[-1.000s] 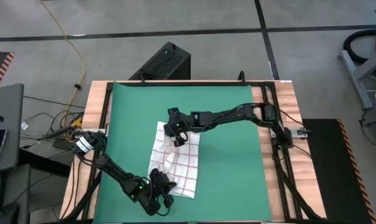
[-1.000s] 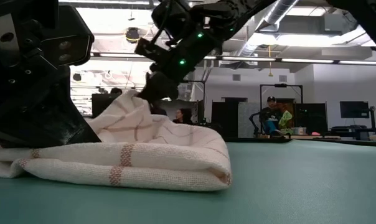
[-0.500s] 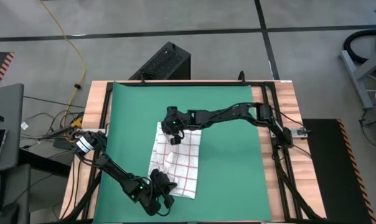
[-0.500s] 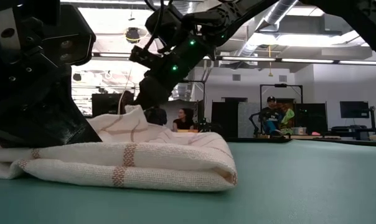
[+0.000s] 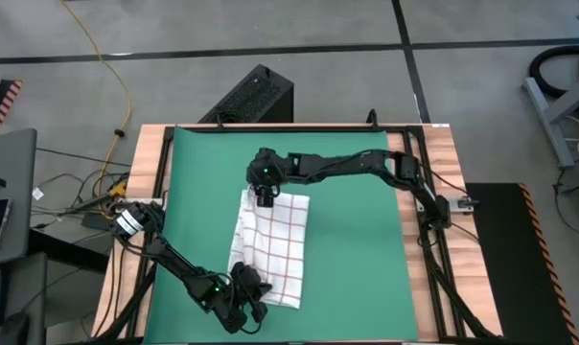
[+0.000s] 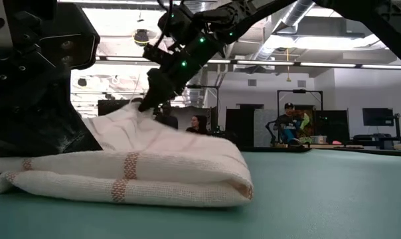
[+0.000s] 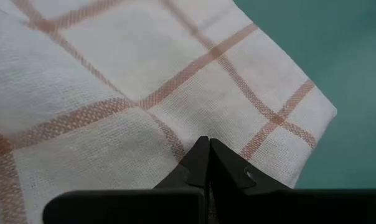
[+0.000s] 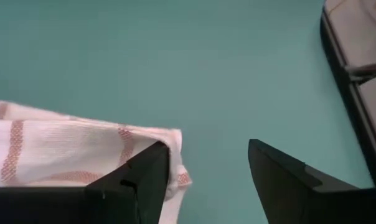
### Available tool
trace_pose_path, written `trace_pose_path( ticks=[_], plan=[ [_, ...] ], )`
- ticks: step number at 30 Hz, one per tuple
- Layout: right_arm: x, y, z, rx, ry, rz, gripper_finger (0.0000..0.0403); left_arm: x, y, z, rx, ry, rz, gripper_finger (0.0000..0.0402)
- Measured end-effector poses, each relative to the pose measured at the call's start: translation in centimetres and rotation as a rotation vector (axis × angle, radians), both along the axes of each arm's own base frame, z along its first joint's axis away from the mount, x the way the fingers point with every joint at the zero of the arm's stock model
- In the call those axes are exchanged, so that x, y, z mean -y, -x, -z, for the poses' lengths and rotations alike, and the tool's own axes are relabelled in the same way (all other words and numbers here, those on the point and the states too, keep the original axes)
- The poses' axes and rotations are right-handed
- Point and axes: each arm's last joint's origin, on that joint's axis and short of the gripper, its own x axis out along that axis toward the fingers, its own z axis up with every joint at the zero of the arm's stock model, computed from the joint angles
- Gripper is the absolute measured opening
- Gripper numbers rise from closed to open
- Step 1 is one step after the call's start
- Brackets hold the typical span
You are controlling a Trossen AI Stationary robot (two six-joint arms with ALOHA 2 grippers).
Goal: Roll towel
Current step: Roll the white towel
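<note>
The towel (image 5: pixel 268 247) lies on the green mat (image 5: pixel 352 240) that covers the bench (image 5: pixel 445 153), left of the mat's centre, running from mid-mat toward the near edge. It is loosely folded, with a doubled, rounded edge showing in the low view (image 6: pixel 187 176).

The right gripper (image 5: pixel 264 195) sits at the towel's far edge, fingers spread apart; in the right wrist view the far corner lies beside one finger (image 8: pixel 147 180) but is not pinched, so nothing is held there. The left gripper (image 5: pixel 246 292) is at the near end, fingers pressed together with the tips on the cloth (image 7: pixel 206 155). I cannot tell whether any fabric is caught between them.

Handling judgement: thin woven cloth, very light, fully limp, no stiffness to carry a shape. It will sag, crease and drag along the mat rather than slide cleanly, and a roll will likely spring loose if let go. Not fragile, not slippery; the weave gives good grip.

Where to take hold: pinch at an edge or corner, where a finger can get under a layer. The far corner by the right gripper looks the easiest pick. Flat middle areas offer nothing to grab. Rolling probably needs both ends of one edge lifted and turned over together, or the roll goes skewed.
</note>
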Motion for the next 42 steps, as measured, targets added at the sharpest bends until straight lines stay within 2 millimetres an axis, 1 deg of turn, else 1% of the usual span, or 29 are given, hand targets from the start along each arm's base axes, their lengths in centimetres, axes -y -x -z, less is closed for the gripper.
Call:
trace_pose_path(
  ticks=[7,13,15,17,20,21,24,26,29,32,33,35,38,40,42],
  plan=[
    [-0.2,0.1,0.1,-0.018,-0.016,-0.071,0.0239,0.0,0.0,0.0,0.0,0.001,-0.001,0.0],
    [0.0,0.4,0.4,-0.063,-0.026,-0.068,0.024,0.0,0.0,0.0,0.001,0.003,-0.001,0.0],
    [0.0,0.6,-0.1,-0.058,-0.016,-0.079,0.024,0.2,-0.2,-0.3,0.005,0.007,-0.001,0.0],
    [-0.2,1.0,-1.3,-0.042,-0.036,-0.112,0.024,0.5,-0.4,-0.8,0.007,0.008,0.019,0.0],
    [-1.5,2.6,-4.6,-0.013,-0.14,-0.199,0.0235,0.7,-0.5,-2.1,0.018,-0.005,0.057,0.0],
    [-2.2,3.3,-5.9,0.001,-0.196,-0.243,0.0231,0.7,-0.5,-2.5,0.015,-0.017,0.06,0.0],
    [-5.2,5.8,-8.4,0.03,-0.349,-0.394,0.021,0.4,-0.3,-3.3,0.01,-0.035,0.037,0.0],
    [-7.3,8.0,-9.0,0.022,-0.401,-0.457,0.0191,0.0,-0.1,-3.6,0.016,-0.052,0.0,0.0],
    [-10.0,12.1,-9.2,0.046,-0.447,-0.479,0.0164,-0.5,-0.1,-3.7,0.034,-0.072,-0.062,0.0],
    [-12.5,15.4,-8.5,0.184,-0.435,-0.378,0.0144,-1.0,-0.6,-3.9,0.057,-0.079,-0.1,0.0],
    [-13.6,16.1,-8.0,0.235,-0.417,-0.324,0.0138,-1.2,-0.8,-4.1,0.059,-0.084,-0.099,0.0],
    [-15.5,16.9,-6.3,0.324,-0.367,-0.235,0.0129,-1.6,-1.0,-5.0,0.066,-0.092,-0.088,0.0],
    [-17.9,16.9,-4.0,0.37,-0.335,-0.188,0.0118,-1.9,-1.1,-7.6,0.102,-0.074,-0.089,0.0],
    [-19.1,16.4,-3.0,0.368,-0.359,-0.193,0.0113,-2.2,-0.7,-9.3,0.105,-0.059,-0.103,0.0],
    [-20.0,15.7,-1.6,0.35,-0.379,-0.188,0.0109,-2.1,0.1,-10.6,0.112,-0.027,-0.13,0.0]
  ],
)
